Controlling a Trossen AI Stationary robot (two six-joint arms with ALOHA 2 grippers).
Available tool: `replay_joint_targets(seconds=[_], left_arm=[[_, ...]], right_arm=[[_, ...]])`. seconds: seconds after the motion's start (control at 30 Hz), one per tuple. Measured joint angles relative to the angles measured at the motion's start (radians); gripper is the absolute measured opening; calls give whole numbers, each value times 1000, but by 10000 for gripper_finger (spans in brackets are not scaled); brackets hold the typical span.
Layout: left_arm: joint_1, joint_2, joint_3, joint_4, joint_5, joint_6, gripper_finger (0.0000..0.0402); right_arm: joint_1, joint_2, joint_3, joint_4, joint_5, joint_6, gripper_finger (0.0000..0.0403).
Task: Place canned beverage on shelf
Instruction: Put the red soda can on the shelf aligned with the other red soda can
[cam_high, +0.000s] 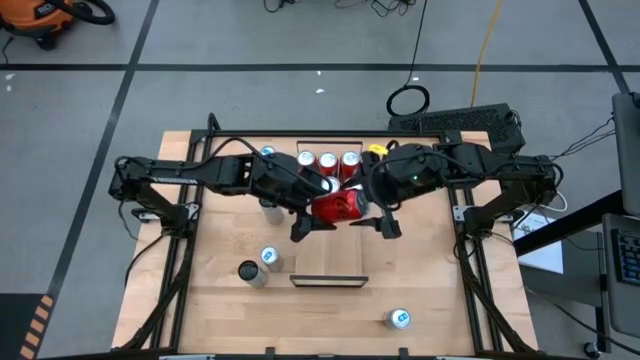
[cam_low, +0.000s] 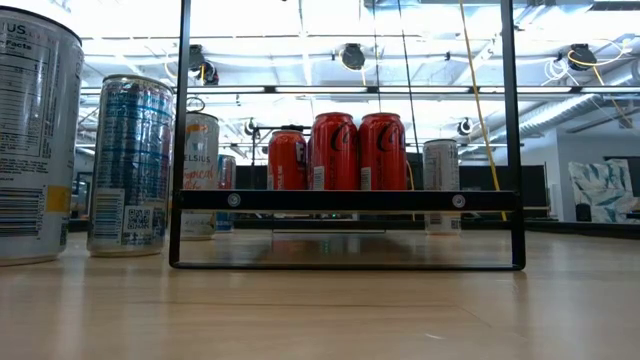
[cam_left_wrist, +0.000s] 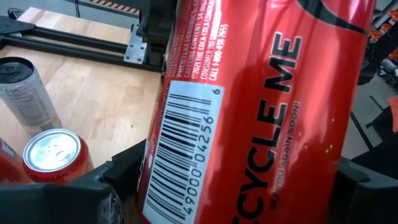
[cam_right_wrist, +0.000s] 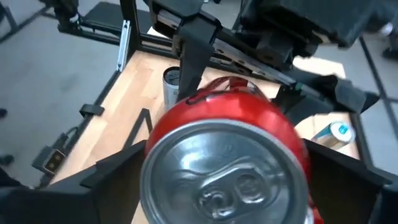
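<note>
Red can (cam_high: 340, 206) sideways between grippers.

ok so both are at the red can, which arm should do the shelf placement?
Right, probably. The right gripper is open around the red can's end, lid facing its camera, so closing and tipping down would stand it upright. The left gripper clamps the can's side crosswise.

Bright overhead glare, blurred near cans (cam_low: 35, 130).

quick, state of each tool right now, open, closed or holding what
Left tool: closed on the red can, held above the table.
Right tool: open around the same red can's end.
</note>
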Motion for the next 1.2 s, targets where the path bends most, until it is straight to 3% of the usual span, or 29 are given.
replay_joint_targets(seconds=[0.3,0.67,0.8,0.93,1.03,1.2], left_arm=[[-2,-34,0,32,-20,-26,306],[-22,-69,1,145,-133,-70,306],[-41,-74,1,210,-179,-78,306],[-56,-75,1,274,-257,-73,306],[-61,-75,1,307,-319,-52,306],[-61,-75,1,320,-423,-46,306]], right_arm=[[0,-17,0,-8,-2,302,382],[7,-62,0,0,34,634,382],[42,-80,-1,-6,89,689,381],[87,-107,-1,35,211,692,381],[98,-110,0,91,308,660,380],[98,-112,-1,235,365,607,380]])
